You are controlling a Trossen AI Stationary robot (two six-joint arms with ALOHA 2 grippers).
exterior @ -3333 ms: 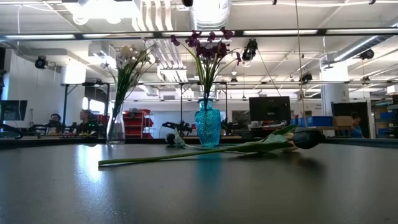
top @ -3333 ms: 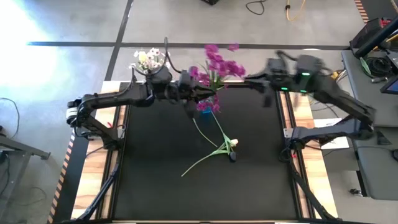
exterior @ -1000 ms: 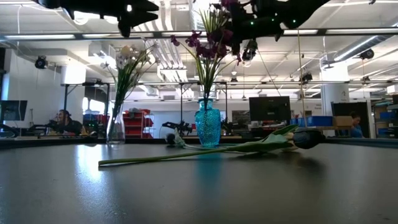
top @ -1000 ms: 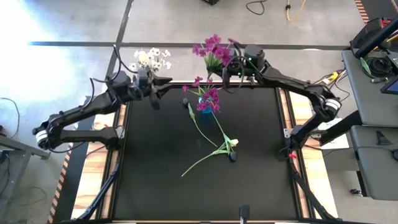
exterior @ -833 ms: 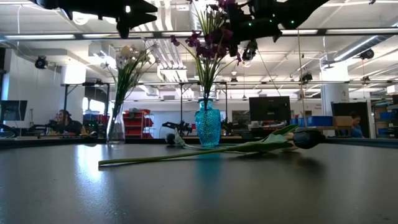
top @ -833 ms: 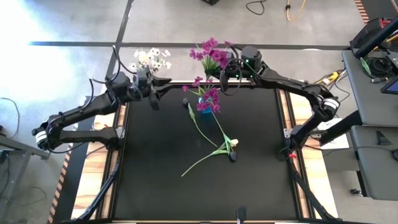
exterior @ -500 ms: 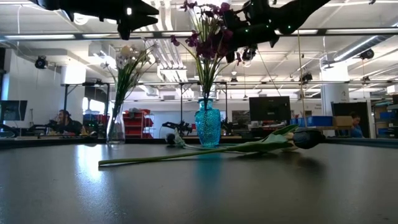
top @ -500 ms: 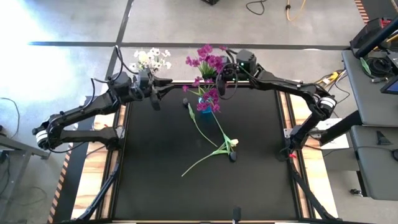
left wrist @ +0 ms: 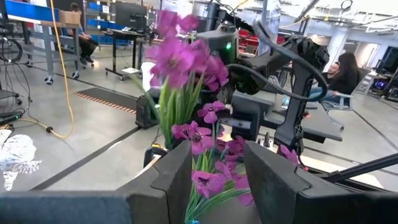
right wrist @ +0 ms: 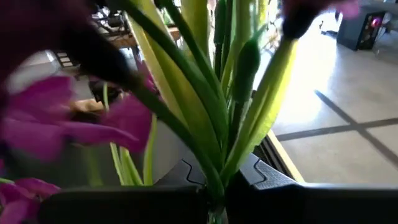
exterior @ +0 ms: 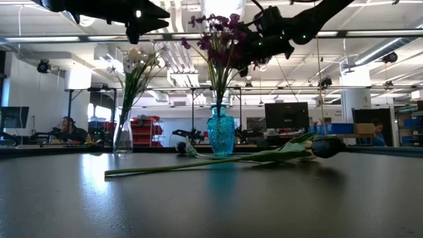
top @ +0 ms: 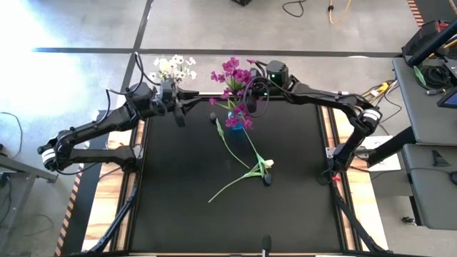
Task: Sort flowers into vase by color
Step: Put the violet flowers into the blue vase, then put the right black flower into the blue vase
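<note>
My right gripper (top: 250,88) is shut on a magenta spray (top: 230,71) high over the table's far edge, just above the blue vase (exterior: 221,132), which holds more magenta flowers (top: 239,118). A clear vase (exterior: 123,135) at the far left holds white blossoms (top: 173,67). In mid-table lie a cream tulip (top: 268,164) and a dark tulip bud (exterior: 327,147), their long green stems (exterior: 198,164) flat on the mat. My left gripper (top: 191,104) hovers open by the white flowers, its fingers (left wrist: 180,168) pointing at the blue vase. My right gripper pinches the magenta spray's bundled green stems (right wrist: 214,177) between its two fingers, below the blossoms. It comes from the table's right side, high up, across the stems. The spray is lifted, blossoms up (exterior: 218,26); the vase's own flowers hide its lower end.
The black mat (top: 186,207) lies bare toward the near edge. Wooden rails and the arm bases (top: 343,153) flank it left and right. Beyond the far edge is a workshop with people at desks (exterior: 66,125).
My right gripper has carried the magenta spray toward the table's left edge and well down, from right of the blue vase to just over its flowers, staying shut on the stems.
</note>
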